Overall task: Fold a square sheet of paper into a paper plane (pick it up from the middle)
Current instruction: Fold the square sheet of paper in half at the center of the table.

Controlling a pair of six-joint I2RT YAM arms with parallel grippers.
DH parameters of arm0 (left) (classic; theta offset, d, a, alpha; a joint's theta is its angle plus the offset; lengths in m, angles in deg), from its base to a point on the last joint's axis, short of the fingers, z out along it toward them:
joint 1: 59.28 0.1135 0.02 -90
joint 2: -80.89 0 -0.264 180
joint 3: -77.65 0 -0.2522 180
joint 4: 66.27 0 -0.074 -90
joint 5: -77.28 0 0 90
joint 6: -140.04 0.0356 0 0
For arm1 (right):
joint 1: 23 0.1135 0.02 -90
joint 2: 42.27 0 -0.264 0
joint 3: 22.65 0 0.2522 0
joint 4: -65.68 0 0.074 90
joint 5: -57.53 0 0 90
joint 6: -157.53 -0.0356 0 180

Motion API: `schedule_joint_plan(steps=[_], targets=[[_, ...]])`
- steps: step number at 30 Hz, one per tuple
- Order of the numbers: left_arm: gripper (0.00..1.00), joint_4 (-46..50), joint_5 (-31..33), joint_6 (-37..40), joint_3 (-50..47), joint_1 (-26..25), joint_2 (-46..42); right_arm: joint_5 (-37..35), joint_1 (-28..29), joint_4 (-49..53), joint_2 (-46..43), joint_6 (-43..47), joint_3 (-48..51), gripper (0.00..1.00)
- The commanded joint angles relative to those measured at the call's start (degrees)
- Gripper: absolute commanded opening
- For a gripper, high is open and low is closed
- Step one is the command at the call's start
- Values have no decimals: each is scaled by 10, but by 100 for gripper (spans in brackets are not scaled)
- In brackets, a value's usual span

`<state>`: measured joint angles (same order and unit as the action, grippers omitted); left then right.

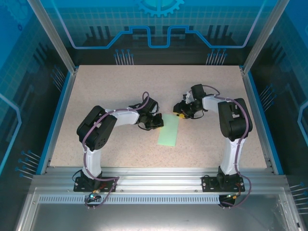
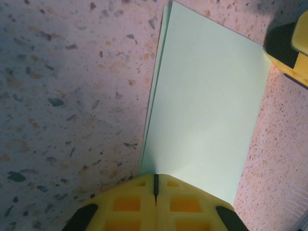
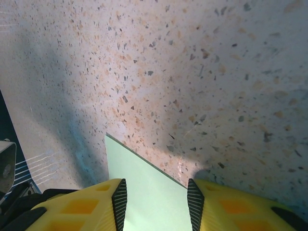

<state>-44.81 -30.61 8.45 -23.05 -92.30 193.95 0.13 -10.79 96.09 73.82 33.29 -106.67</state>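
The square sheet of paper [image 1: 169,131] lies flat on the speckled table, folded in half into a long pale-green rectangle. In the left wrist view the paper [image 2: 207,106] shows two layers along its left edge. My left gripper [image 1: 156,122] is shut, its yellow tips [image 2: 155,179] resting on the paper's near end beside that edge, with the paper's edge most likely pinched between the jaws. My right gripper [image 1: 180,114] is open over the sheet's far corner. In the right wrist view the paper [image 3: 144,187] runs under the gap between its ribbed pads [image 3: 119,199], untouched by them.
The speckled table [image 1: 106,91] spreads wide on all sides of the paper. Blue rails [image 1: 57,115] border it left and right, and a metal frame [image 1: 159,175] runs along the near edge. The two grippers stand close together over the sheet's far end.
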Motion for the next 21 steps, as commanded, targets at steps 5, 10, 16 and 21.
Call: schedule_joint_plan(steps=[5,10,16,21], targets=[[0,59,-4,11,1,-7,13,-17,-10,52,22,26,-32,42],[0,54,-11,7,-1,-8,-9,-49,-5,84,-47,50,-22,47],[4,47,-19,3,-10,-9,-52,-121,15,127,-136,71,23,48],[24,35,-11,-2,-55,-9,-108,-176,59,137,-195,56,91,51]])
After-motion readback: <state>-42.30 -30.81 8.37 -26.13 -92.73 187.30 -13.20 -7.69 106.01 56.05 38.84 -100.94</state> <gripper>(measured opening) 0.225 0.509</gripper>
